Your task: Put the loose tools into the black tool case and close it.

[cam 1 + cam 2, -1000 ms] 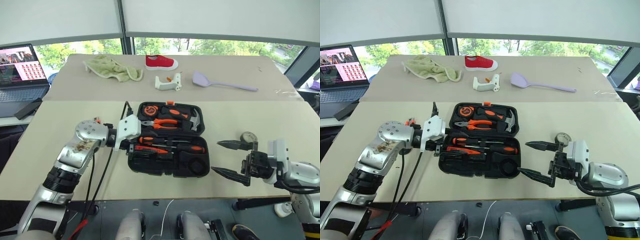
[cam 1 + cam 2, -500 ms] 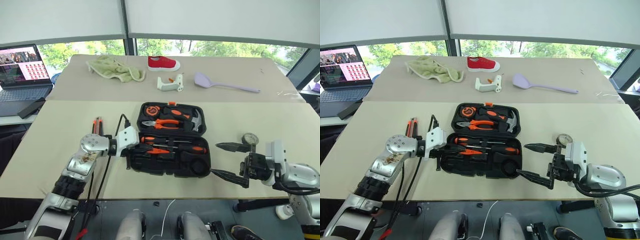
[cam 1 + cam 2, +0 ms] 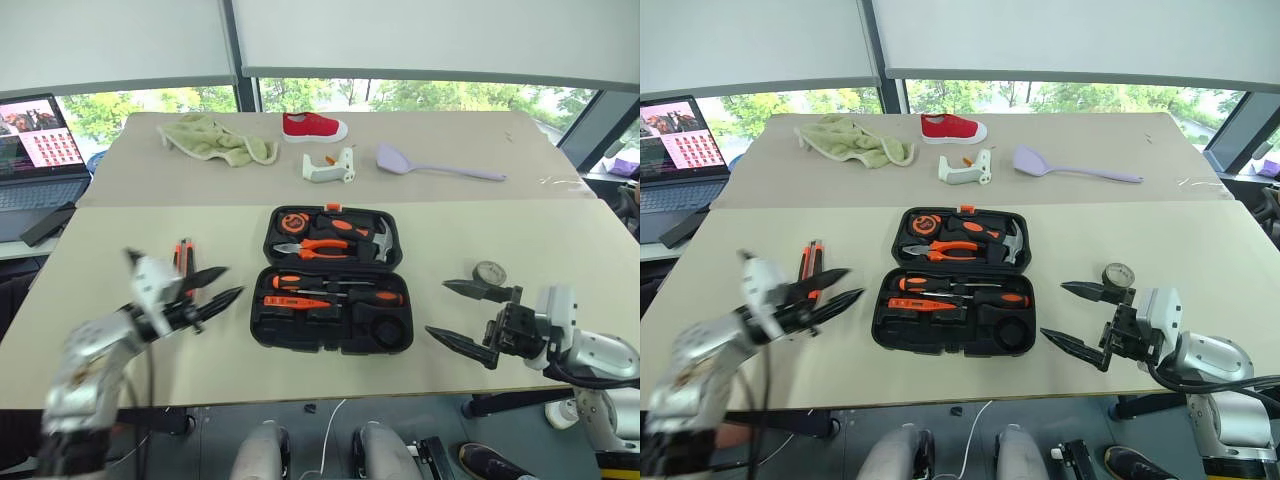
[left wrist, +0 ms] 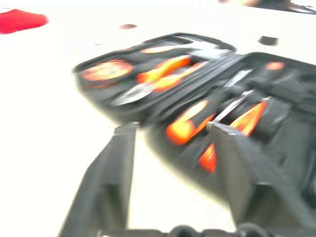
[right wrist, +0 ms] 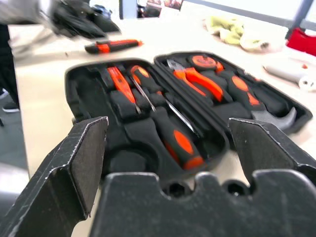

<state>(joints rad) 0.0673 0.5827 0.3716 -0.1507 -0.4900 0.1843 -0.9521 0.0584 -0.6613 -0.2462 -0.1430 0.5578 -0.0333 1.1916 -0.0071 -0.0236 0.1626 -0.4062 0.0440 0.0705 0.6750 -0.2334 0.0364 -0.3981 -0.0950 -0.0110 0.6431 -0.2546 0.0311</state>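
Tool case (image 3: 332, 279) sits open mid-tabletop (image 3: 560, 250), two screwdrivers (image 3: 335, 290) and tester slotted in its near half. Utility knife (image 3: 811, 270) lies loose on the tabletop left of the case; tape roll (image 3: 490, 272) loose on the right. Left end effector (image 3: 212, 284) near the knife, fingers parted, empty. Right end effector (image 3: 468, 315) wide open, empty, just beside the roll. Risks: knife lies flat and thin, so the fingers could skid off it; unseated tools would block the lid from latching.
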